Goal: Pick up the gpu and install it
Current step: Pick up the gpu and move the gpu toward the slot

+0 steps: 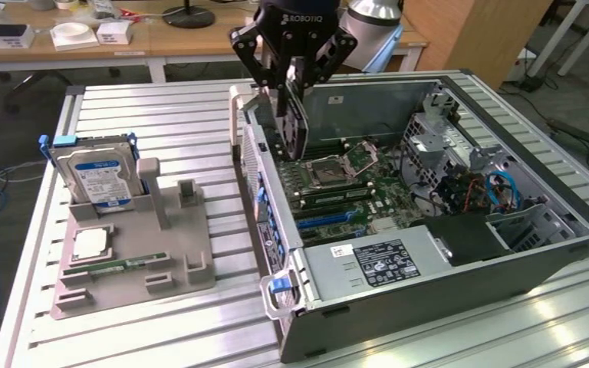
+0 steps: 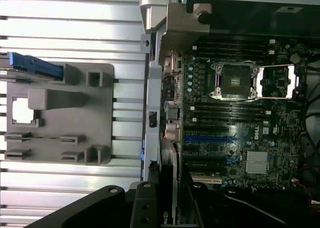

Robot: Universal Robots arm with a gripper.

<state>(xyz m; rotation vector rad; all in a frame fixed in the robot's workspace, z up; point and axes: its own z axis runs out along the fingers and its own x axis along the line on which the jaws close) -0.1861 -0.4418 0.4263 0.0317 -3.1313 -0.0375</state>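
Arm (image 1: 374, 9) overhead, jaws pointing down (clamped, gripping)

- The gpu (image 1: 297, 126): thin dark card, pale bracket along one end.
- Upright on edge, clamped between the jaws, above the open computer case (image 1: 459, 295).

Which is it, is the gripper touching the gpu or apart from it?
Touching. The exterior view shows the gripper clamped on the gpu, holding it on edge above the open computer case.
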